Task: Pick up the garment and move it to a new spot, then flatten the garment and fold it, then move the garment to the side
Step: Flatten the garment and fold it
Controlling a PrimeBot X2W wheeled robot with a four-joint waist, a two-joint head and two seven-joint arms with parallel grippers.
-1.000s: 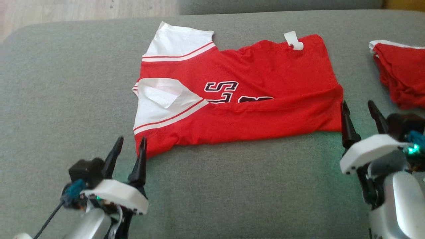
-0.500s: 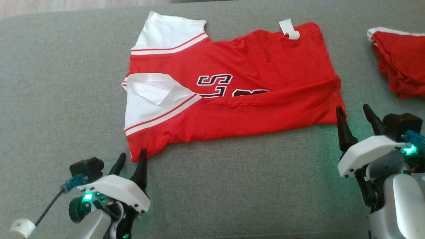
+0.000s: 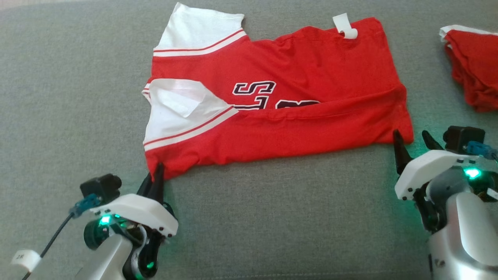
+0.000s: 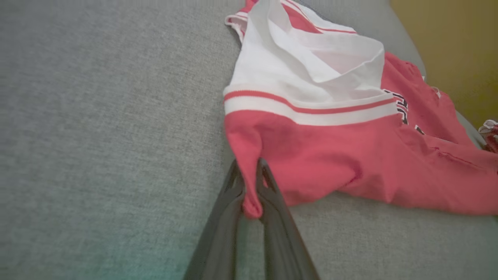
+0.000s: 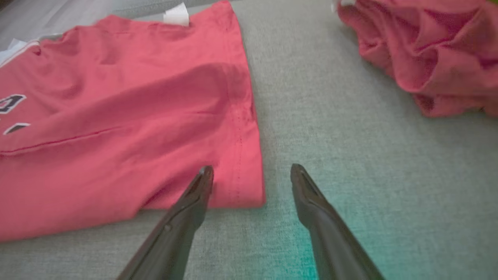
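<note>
The red-and-white jersey garment (image 3: 280,89) lay half-folded on the grey fabric cushion (image 3: 78,97). The left gripper (image 4: 249,175) was clenched on its near-left corner. The right gripper (image 5: 252,169) hung released over the near-right corner. The folding step seemed in hand, and the right needed to pinch next.

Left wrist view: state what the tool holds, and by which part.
The left tool pinches the red jersey by its red corner beside the white sleeve. The right tool, open, holds nothing.
</note>
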